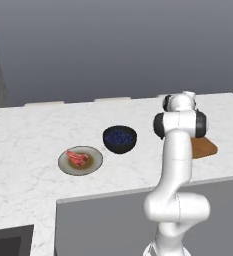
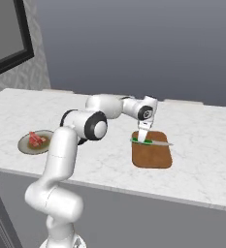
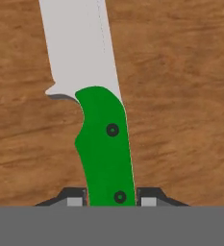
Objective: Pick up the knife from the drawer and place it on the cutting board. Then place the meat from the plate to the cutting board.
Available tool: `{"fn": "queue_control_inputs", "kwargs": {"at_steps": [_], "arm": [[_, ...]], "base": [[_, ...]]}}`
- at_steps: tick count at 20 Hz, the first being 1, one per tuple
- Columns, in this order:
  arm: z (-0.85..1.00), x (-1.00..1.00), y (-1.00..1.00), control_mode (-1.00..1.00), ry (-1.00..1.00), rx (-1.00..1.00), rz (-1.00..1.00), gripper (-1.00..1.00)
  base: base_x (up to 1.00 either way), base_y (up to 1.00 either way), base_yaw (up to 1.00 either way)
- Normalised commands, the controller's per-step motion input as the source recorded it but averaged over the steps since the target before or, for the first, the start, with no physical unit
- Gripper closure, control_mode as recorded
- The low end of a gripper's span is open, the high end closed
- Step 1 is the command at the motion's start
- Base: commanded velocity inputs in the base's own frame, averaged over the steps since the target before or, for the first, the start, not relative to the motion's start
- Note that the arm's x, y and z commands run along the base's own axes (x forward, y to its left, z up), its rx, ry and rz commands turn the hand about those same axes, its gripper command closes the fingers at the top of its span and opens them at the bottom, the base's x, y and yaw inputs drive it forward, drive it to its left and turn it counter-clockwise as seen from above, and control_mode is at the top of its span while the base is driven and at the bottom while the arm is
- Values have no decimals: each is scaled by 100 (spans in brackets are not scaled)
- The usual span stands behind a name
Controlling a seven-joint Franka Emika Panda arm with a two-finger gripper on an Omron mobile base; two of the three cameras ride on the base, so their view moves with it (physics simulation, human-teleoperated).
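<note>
Knife [image 3: 101,125], handle end cut off, pinched by end effector [image 3: 111,198] above cutting board [image 3: 180,96].

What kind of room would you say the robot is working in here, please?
Most likely a kitchen, a rendered one: a white marble-look counter carries a reddish-brown wooden cutting board, a round beige plate with a raw red-pink steak piece, and a dark blue bowl.

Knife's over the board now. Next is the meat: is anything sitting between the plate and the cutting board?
Yes. The dark blue bowl stands on the counter between the plate with the meat and the cutting board, slightly toward the wall side.
</note>
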Motion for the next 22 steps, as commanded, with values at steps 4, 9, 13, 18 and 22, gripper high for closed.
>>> {"fn": "queue_control_inputs", "kwargs": {"at_steps": [4,9,13,18,22], "arm": [[-54,-2,0,-100,-22,1,1,100],[-44,-1,11,-100,-17,0,0,-100],[7,-1,13,-100,-12,0,1,-100],[80,-7,1,-100,-19,0,1,-100],[98,-26,28,-100,-18,-7,8,-100]], "base": [[0,0,0],[0,0,0],[0,0,0],[0,0,0],[0,0,0]]}}
